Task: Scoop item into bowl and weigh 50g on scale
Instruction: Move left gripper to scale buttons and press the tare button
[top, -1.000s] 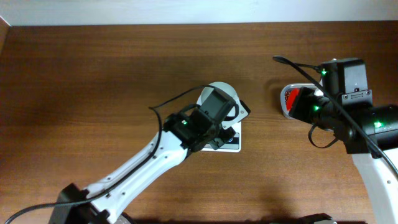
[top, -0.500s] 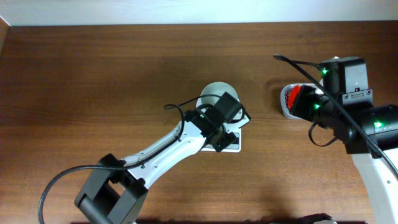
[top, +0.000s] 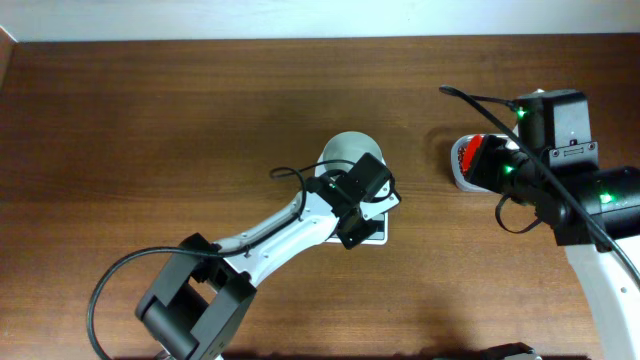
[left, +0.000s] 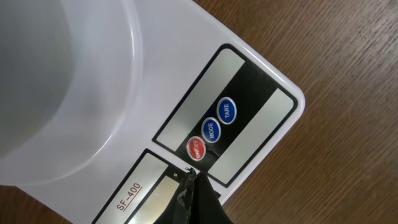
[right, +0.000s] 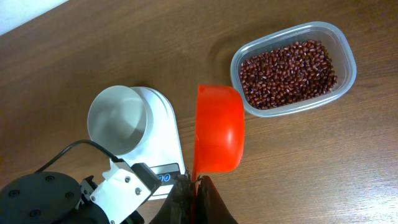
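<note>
The white scale (left: 261, 93) fills the left wrist view, with a red ON/OFF button (left: 195, 149) and two blue buttons on its front. The white bowl (left: 56, 74) stands on it and looks empty. My left gripper (left: 191, 179) is shut, and its tip is right at the ON/OFF button, beside the display (left: 152, 196). My right gripper (right: 196, 182) is shut on the handle of an orange-red scoop (right: 217, 127), held above the table between the scale (right: 165, 140) and the beans (right: 286, 65). The overhead view shows the bowl (top: 345, 150), the left gripper (top: 362, 212) and the scoop (top: 468, 158).
The beans lie in a clear plastic tub (right: 349, 59) to the right of the scale, mostly hidden under my right arm in the overhead view (top: 456, 178). Bare wooden table (top: 150, 130) lies to the left and back.
My left arm has lowered, bringing its shut gripper down over the scale's front panel. The right arm and scoop have stayed in place.
</note>
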